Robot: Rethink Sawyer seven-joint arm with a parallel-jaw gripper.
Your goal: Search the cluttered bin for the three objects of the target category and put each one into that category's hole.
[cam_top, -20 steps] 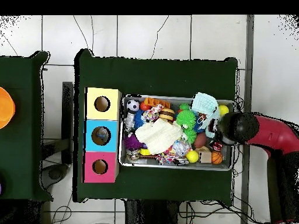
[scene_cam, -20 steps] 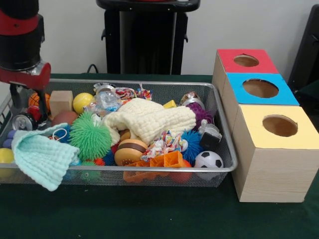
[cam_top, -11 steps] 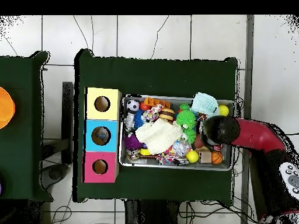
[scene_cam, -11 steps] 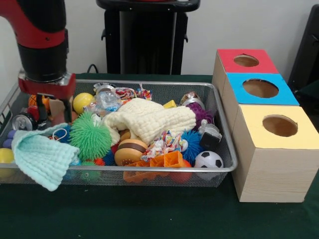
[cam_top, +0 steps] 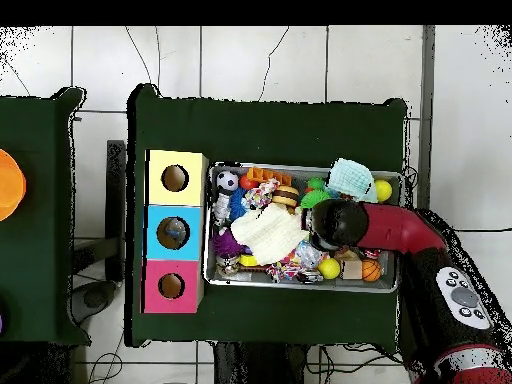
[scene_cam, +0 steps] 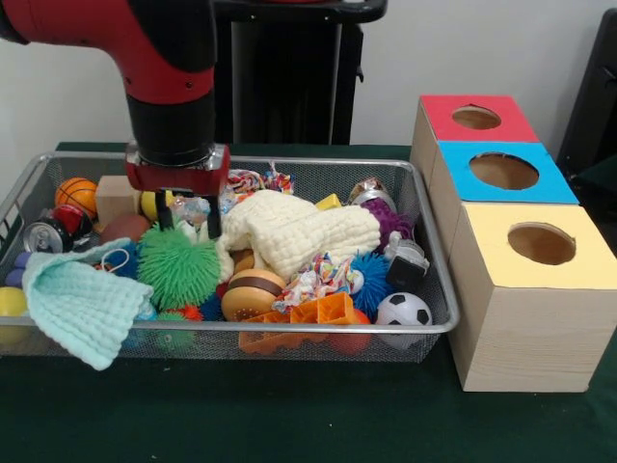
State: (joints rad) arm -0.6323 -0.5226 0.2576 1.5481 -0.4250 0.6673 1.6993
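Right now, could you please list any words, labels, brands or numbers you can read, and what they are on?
None can be read.
Can: any print on it is too small to make out.
Boxes: plain coloured tops, no labels.
Arm: grey buttons, no legible marks.

Evenly lit and fairly bright from above, with no hard glare. Soft shadow on the green table cloth (scene_cam: pixel 289 415) beneath the wire bin (scene_cam: pixel 424 328) and beside the yellow box (scene_cam: pixel 525 309). Slightly soft focus throughout the front view; coarser detail overhead.
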